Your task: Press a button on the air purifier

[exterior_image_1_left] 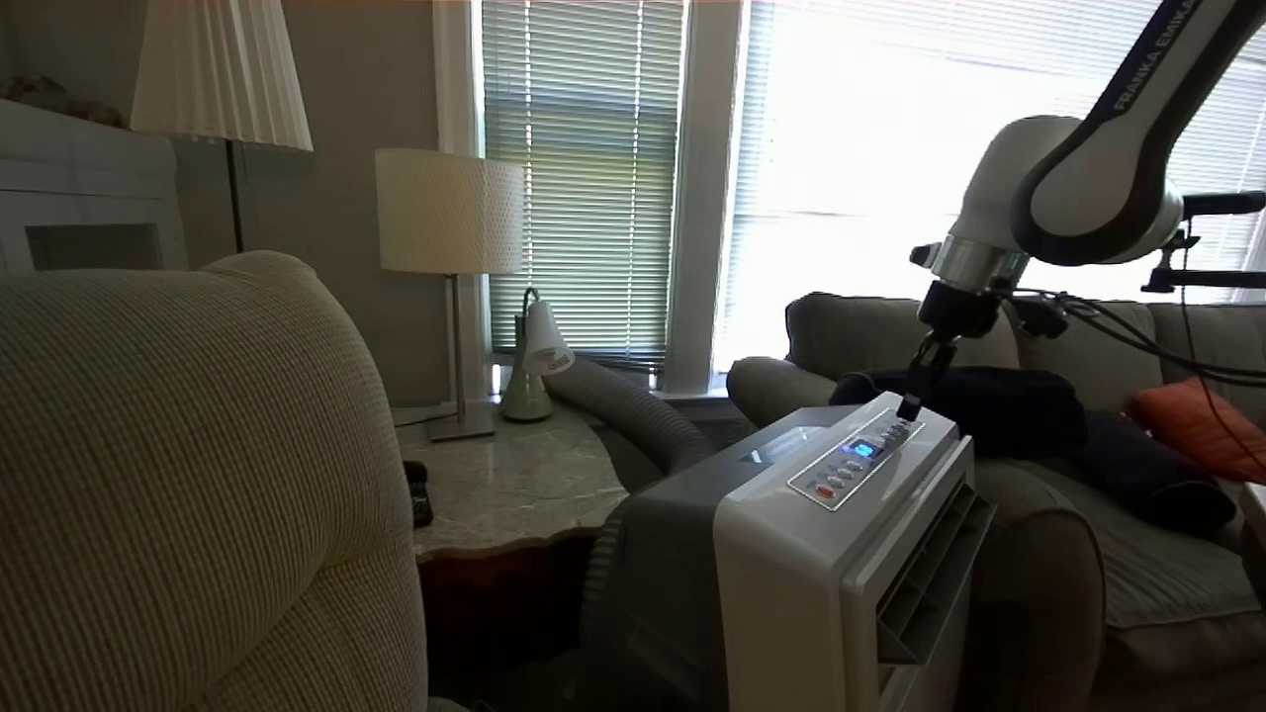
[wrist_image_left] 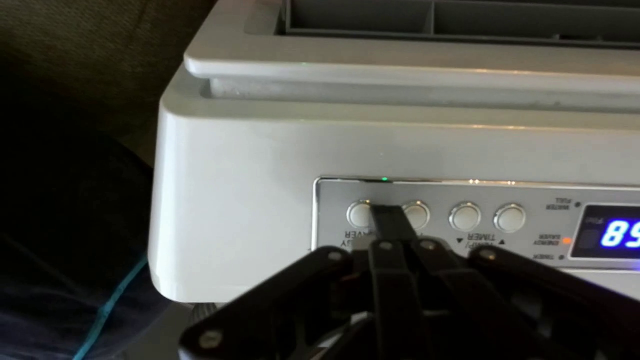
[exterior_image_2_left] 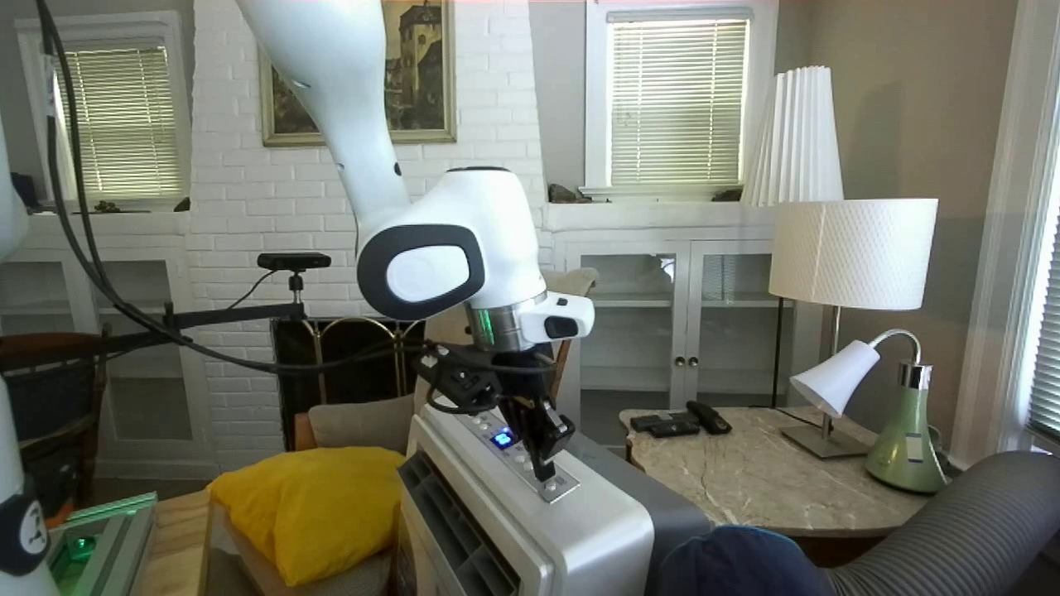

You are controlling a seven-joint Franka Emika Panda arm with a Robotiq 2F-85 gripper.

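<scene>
- The tool (wrist_image_left: 388, 212) was closed, its fingers (wrist_image_left: 391, 227) together, angled down at the control panel (wrist_image_left: 480, 194). In the wrist view its tip showed between the end button (wrist_image_left: 357, 215) and the next button (wrist_image_left: 417, 216); whether it touched them could not be told.
- The portable air conditioner (exterior_image_1_left: 781, 593) stood below the tool, near the table (exterior_image_2_left: 754, 463), its display (exterior_image_1_left: 862, 449) lit blue.
- Behind it, in an exterior view, a glass-door cabinet (exterior_image_2_left: 691, 310) had shelves (exterior_image_2_left: 625, 379) inside.
</scene>
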